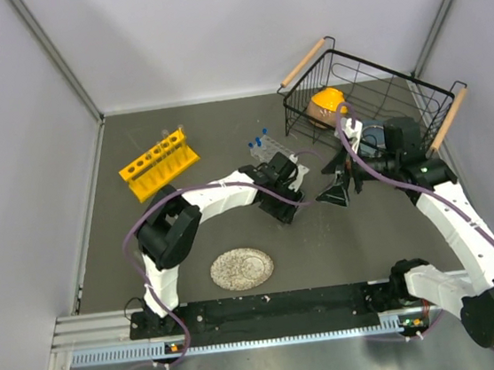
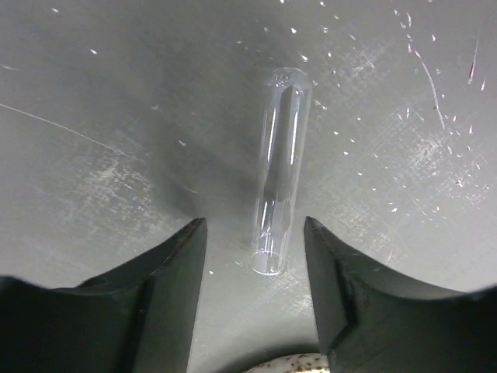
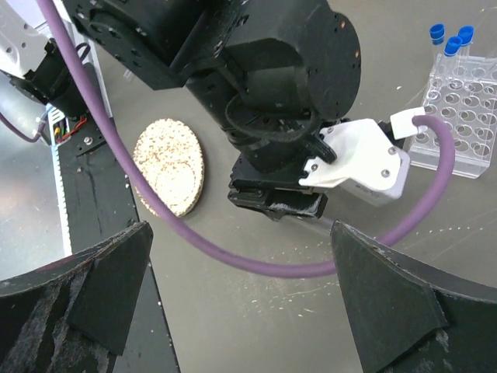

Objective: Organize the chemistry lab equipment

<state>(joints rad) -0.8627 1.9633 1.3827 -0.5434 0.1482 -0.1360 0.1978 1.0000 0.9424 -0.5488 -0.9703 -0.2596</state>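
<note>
A long clear test tube (image 2: pixel 279 167) lies flat on the grey table, its open end toward me. My left gripper (image 2: pixel 255 227) is open astride that open end, with a gap on each side and no contact. From above, the left gripper (image 1: pixel 289 210) sits mid-table and hides the tube. My right gripper (image 1: pixel 337 194) hovers just to its right, wide open and empty (image 3: pixel 239 227), looking at the left wrist. The yellow tube rack (image 1: pixel 159 165) stands at the back left. A small clear plastic rack (image 1: pixel 275 150) holds blue-capped vials (image 1: pixel 259 138).
A black wire basket (image 1: pixel 415 94) with an orange dish stands at the back right, close behind the right arm. A round speckled disc (image 1: pixel 241 269) lies near the front edge. The left arm's purple cable (image 3: pixel 256 268) loops across in front of the right gripper.
</note>
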